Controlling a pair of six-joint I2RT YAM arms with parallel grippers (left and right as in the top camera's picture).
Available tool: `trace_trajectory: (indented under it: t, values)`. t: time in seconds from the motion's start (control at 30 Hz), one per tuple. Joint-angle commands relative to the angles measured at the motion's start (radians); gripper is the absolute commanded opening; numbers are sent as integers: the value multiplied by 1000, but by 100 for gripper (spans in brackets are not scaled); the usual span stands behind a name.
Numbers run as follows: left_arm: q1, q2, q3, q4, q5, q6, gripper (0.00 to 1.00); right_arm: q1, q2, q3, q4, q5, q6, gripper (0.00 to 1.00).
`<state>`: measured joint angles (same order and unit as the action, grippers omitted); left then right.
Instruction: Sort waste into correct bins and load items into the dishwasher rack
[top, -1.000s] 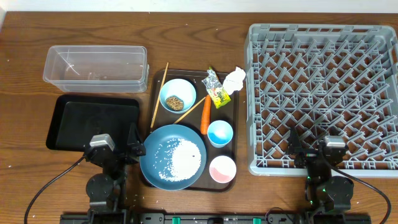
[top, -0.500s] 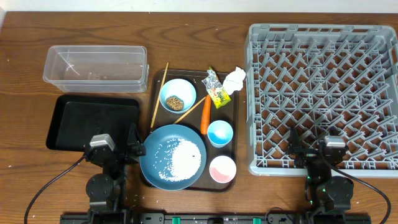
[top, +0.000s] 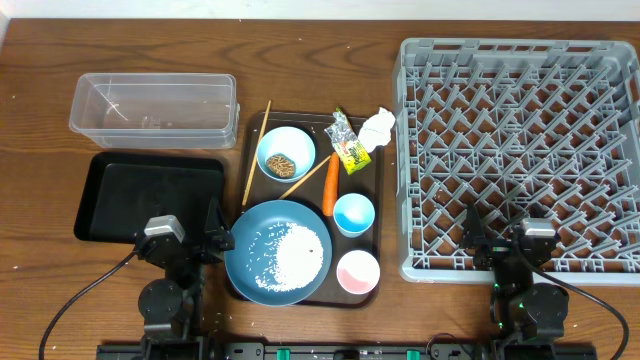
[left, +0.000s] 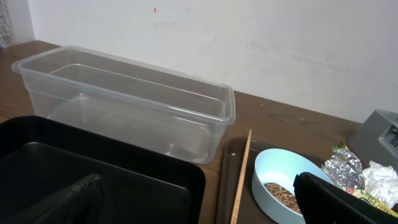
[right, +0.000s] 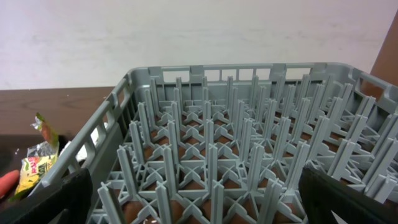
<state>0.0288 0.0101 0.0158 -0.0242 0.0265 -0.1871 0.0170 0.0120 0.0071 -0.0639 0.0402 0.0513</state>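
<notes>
Two pairs of jaws are seen spread wide, and nothing is held in either. The left gripper (top: 187, 243) is raised at the near table edge, over the near right corner of the black tray (top: 130, 195) and just beside the rim of the dark blue plate (top: 245, 245). The right gripper (top: 505, 243) is set at the near wall of the dishwasher rack (top: 520, 150).

Loose rice (top: 295, 260) is spread on the plate, which lies on the brown serving tray (top: 375, 180). Also on that tray are found the light blue bowl (top: 270, 142) with a brown lump (top: 284, 162), the carrot (top: 329, 187), the light blue cup (top: 354, 213), the pink cup (top: 358, 271) and the chopsticks (top: 255, 155). The wrapper (top: 347, 142) and paper wad (top: 377, 126) are lodged at its far right corner.

The clear tub (top: 153, 135) is placed beyond the black tray, with a narrow strip of wood between them. Only a slim gap is left between serving tray and rack. Wider bare table (top: 40, 100) is shown left of both bins.
</notes>
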Motion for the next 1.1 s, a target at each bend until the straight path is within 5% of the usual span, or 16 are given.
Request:
trace_trajectory:
  t: [0.0,0.5,0.73,1.07]
  values:
    - [-4,-6,-12,-45,-13,-9,98,1,-7,-2,14,-1,0,99]
    - [-4,-6,-12,66,-62,-3,98,1,-6,31,79,-91,41,99]
    - [-4,28,34,71,-61,137,98,1,46,150,46,-97,26,99]
    - [-4,413,315,62,-30,247,98,1,419,513,-94,-100,-9,99]
